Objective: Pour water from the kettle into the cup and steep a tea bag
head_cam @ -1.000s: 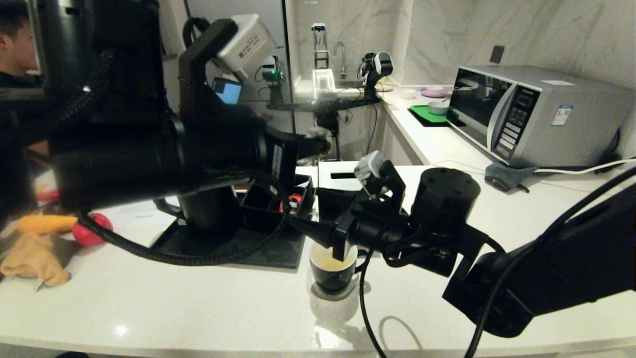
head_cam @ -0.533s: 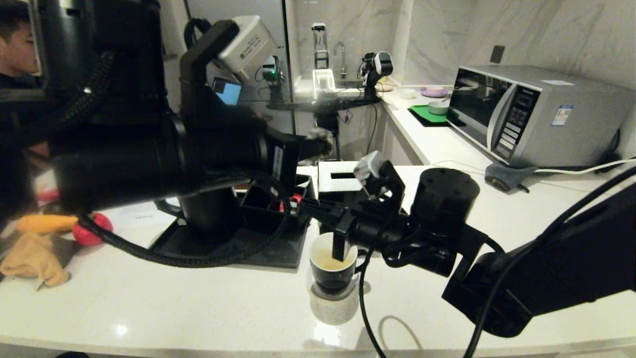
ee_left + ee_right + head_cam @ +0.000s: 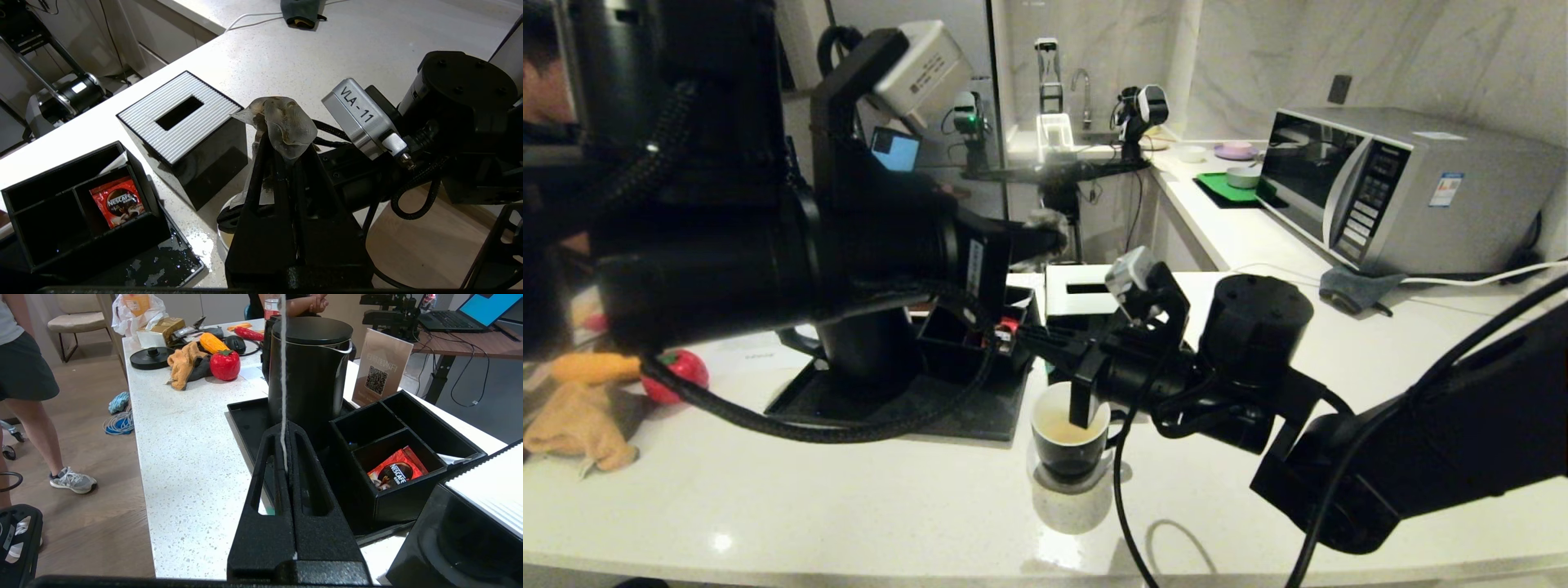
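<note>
Right gripper (image 3: 286,457) clamped on the tea bag's thin white string (image 3: 282,375), jaws together, above the cup (image 3: 1068,437). Left gripper (image 3: 286,157) pinched on the tea bag (image 3: 286,126), a crumpled wet translucent pouch, held high, far of the cup; string runs taut and straight between both grippers. One glossy black cup, white inside, pale yellowish water (image 3: 1062,430), near-centre on speckled white counter (image 3: 849,506). One tall matte black kettle (image 3: 308,371) upright on black tray (image 3: 245,416), left. One red packet (image 3: 394,469) in the divided black box (image 3: 408,428).
</note>
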You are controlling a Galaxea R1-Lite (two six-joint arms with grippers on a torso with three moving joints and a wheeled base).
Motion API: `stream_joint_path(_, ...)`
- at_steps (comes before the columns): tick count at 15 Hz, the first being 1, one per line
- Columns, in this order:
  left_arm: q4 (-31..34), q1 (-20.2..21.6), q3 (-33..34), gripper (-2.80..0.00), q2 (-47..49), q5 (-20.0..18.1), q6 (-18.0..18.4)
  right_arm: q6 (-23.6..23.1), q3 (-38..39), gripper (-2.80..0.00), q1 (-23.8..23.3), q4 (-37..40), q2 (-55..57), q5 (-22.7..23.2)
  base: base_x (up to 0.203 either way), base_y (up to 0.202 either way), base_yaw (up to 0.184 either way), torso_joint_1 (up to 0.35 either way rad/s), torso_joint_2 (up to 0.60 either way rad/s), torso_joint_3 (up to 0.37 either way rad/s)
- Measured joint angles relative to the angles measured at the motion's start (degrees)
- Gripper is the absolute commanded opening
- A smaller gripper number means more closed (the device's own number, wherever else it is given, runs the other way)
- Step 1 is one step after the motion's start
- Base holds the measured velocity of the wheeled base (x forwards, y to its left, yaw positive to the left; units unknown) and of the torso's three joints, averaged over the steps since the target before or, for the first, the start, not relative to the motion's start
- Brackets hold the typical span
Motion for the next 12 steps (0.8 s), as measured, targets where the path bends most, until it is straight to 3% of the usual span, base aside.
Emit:
stream_joint_path(7, 0.08, -1.66, 1.34, -2.8, -0.77, 0.06, 0.0, 0.1, -0.53, -2.8, -0.28, 0.11, -0.48, -0.16, 0.0, 0.0, 0.0, 0.0, 0.0, 0.0)
stream_joint_path(12, 0.22, -1.96, 1.6, -2.8, -1.2, 0.16, -0.02, 0.19, -4.45, -2.8, -3.12, 1.41, -0.98, -0.21, 0.0, 0.0, 0.0, 0.0, 0.0, 0.0)
